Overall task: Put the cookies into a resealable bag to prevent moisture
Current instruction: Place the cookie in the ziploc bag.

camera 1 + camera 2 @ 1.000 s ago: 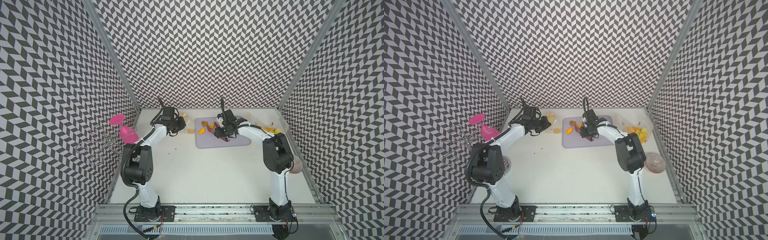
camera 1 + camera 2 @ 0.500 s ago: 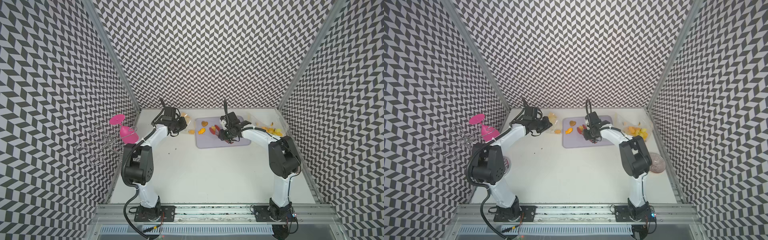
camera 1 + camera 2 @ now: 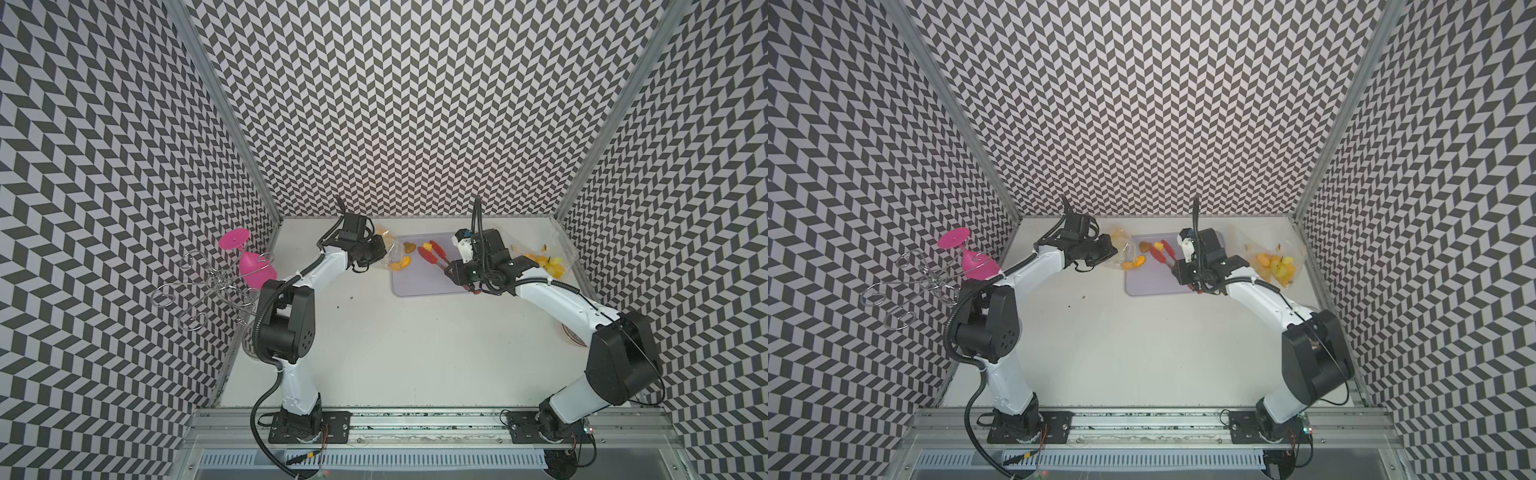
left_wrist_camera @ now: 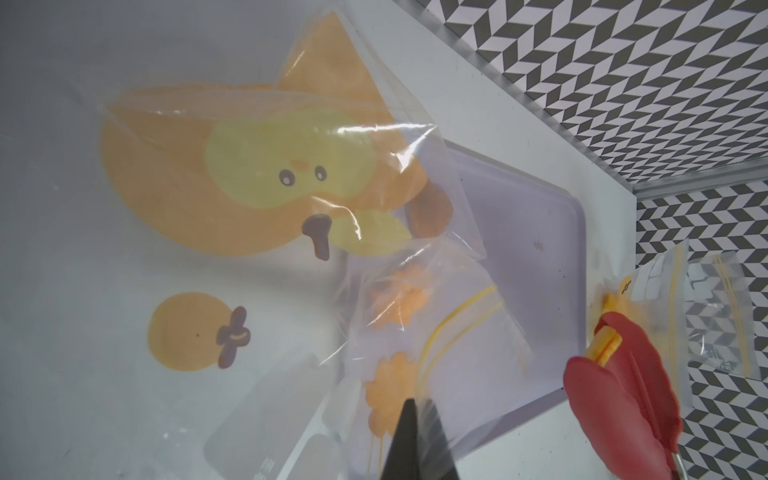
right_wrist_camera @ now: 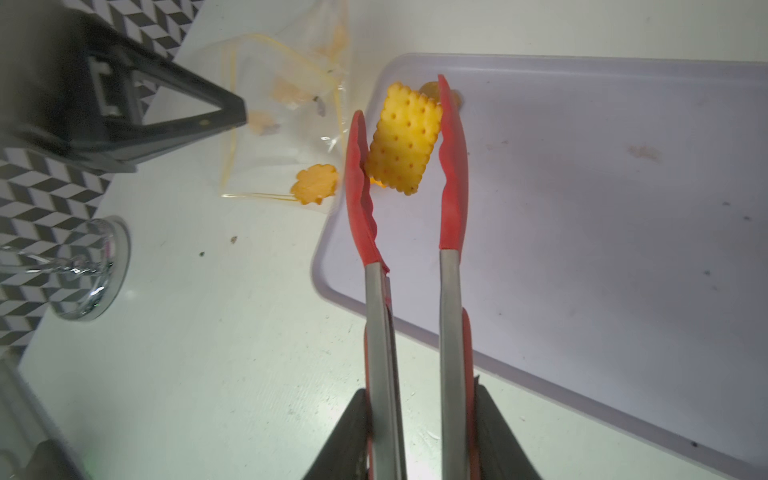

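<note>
Chevron walls, white table: biscuit held in tongs, bag just to its left

Chevron-patterned walls point(image 3: 395, 124) are seen closing round a white table point(image 3: 415, 353), on whose far half a lilac tray point(image 3: 419, 287) is laid. The tongs point(image 5: 451, 208) are grasped by the right gripper point(image 5: 419, 419), its jaws pressed against the two steel arms. A yellow rectangular biscuit point(image 5: 403, 139) is pinched, tilted, between the red tips over the tray's left end. The resealable bag point(image 4: 291, 187) is gripped at its edge by the left gripper point(image 3: 380, 250), whose jaws are clenched on the film just off the tray's left edge.

The coming move is judged to turn on one relation. The bag lies to the left of the tong tips, near but not touching them. The tongs' long axis runs from the right gripper towards the far left, so the tips are pointed roughly at the bag. The yellow zip stripes are seen on the tray side, so the mouth is taken to face the tongs. Whether it is parted widely enough cannot be told. The left arm is nearer the bag, and the biscuit is carried by the right.

A brown heart cookie point(image 3: 410, 248) is left on the tray beyond the tips. Orange flower-shaped cookies point(image 5: 314, 183) are seen at the bag's corner, and whether they lie wholly inside cannot be told. A second bag point(image 3: 544, 259) lies well apart by the right wall.
</note>
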Controlling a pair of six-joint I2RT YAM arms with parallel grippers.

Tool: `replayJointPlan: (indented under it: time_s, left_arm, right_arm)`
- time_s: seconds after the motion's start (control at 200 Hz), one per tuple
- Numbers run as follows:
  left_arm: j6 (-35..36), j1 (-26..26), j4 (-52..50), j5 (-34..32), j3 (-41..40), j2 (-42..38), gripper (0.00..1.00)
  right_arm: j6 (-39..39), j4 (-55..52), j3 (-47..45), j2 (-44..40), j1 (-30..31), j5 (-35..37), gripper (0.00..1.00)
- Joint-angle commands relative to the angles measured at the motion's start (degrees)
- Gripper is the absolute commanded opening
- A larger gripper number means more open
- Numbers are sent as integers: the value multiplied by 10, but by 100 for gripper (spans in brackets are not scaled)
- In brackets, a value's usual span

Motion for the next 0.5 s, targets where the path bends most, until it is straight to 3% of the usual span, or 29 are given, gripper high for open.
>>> replayJointPlan:
  time_s: [0.0,0.26,0.496]
  left_arm:
    - [-3,-5,3,5,23,4,0]
    - [6,-5,20,16,10,-5,0]
    - [14,-6,38,27,-4,-14,0]
  right_arm:
    - [-25,61,1,-27,10,-83,34]
    - [-30,63,46,34,35,-122,32]
    - [-23,61,78,86,39,-94,28]
